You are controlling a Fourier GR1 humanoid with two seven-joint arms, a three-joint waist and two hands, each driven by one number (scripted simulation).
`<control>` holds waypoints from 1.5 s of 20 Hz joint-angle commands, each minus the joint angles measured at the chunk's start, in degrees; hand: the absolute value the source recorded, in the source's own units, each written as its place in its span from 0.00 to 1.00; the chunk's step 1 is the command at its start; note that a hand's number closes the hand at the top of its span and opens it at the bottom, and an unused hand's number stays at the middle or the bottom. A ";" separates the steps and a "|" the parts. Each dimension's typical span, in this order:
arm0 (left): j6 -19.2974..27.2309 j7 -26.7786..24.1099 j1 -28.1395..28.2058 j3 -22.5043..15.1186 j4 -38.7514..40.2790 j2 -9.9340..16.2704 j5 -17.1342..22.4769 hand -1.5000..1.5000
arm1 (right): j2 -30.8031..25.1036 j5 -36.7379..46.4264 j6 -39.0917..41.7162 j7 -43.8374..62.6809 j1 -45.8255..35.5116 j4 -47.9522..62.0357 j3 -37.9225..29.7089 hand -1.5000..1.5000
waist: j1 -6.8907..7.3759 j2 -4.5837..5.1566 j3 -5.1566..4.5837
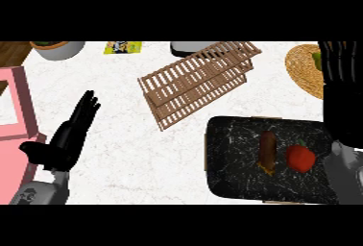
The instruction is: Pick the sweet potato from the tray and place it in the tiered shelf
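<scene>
A brown sweet potato (268,151) lies lengthwise on the black marbled tray (234,168) at the lower right, beside a red fruit (300,158). The wooden slatted tiered shelf (195,81) stands up and left of the tray, at the counter's middle back. My right hand (342,91) rises along the right edge with straight fingers, just right of the tray and above it in the view, holding nothing. At the left, far from tray and shelf, my left hand (67,137) rests open with its fingers up.
A pink object (18,103) sits at the left edge beside my left hand. A grey pot (58,49), a yellow-green packet (123,47) and a grey item (188,47) line the back. A woven round mat (306,67) lies at the back right.
</scene>
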 commanded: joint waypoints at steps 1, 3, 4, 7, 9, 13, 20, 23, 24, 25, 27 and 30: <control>-0.65 0.75 2.34 0.57 0.56 0.18 0.43 0.50 | -3.25 8.01 -6.16 6.04 1.19 -3.17 1.59 1.00 | 0.48 1.57 0.60; 1.82 5.00 4.12 2.34 3.79 0.78 1.56 0.50 | -11.58 15.79 -8.47 8.12 5.40 0.14 -0.98 1.00 | -1.68 1.39 0.28; 2.39 6.55 5.19 2.91 4.91 1.66 1.54 0.50 | -15.15 19.31 -9.84 10.31 6.77 1.27 -2.00 1.00 | -2.76 1.31 0.05; 3.78 8.05 7.64 3.60 6.52 0.84 2.46 0.50 | -24.95 28.93 -11.15 15.25 15.28 10.51 -4.65 1.00 | -8.46 3.62 -1.81; 4.39 10.42 9.21 4.20 7.58 0.34 3.78 0.50 | -24.96 30.93 -15.75 23.44 19.13 12.41 -6.79 1.00 | -7.47 2.04 -0.43; 3.61 15.90 8.37 3.16 7.01 0.69 4.72 0.50 | -25.11 36.80 -18.40 34.50 26.74 0.87 -3.77 0.00 | -4.07 1.04 0.27; 3.21 17.88 6.92 3.29 7.10 1.36 4.55 0.50 | -29.90 41.36 -8.06 55.43 34.08 -24.01 3.25 0.00 | -1.92 1.23 0.30; 3.35 19.07 4.94 2.19 6.15 0.03 4.50 0.50 | -30.98 44.74 -3.85 68.02 32.25 -32.57 6.98 0.00 | -0.55 1.56 0.31; 1.77 19.75 4.74 3.48 6.59 2.21 5.19 0.50 | -31.93 44.87 -1.53 71.47 32.33 -34.65 7.81 0.00 | -0.25 1.61 0.31; 2.61 21.13 3.15 2.54 6.07 1.38 4.65 0.50 | -32.60 45.22 0.75 76.51 29.11 -35.30 8.19 0.00 | 0.62 1.84 0.35; 2.96 22.35 3.03 0.77 3.54 0.56 3.97 0.50 | -32.07 45.81 3.99 84.58 25.03 -36.43 11.11 0.00 | 2.14 1.96 0.37; 3.37 21.38 0.87 0.63 6.69 -0.87 3.19 0.50 | -30.00 49.43 6.85 92.18 20.35 -34.22 16.06 0.00 | 2.74 2.35 0.29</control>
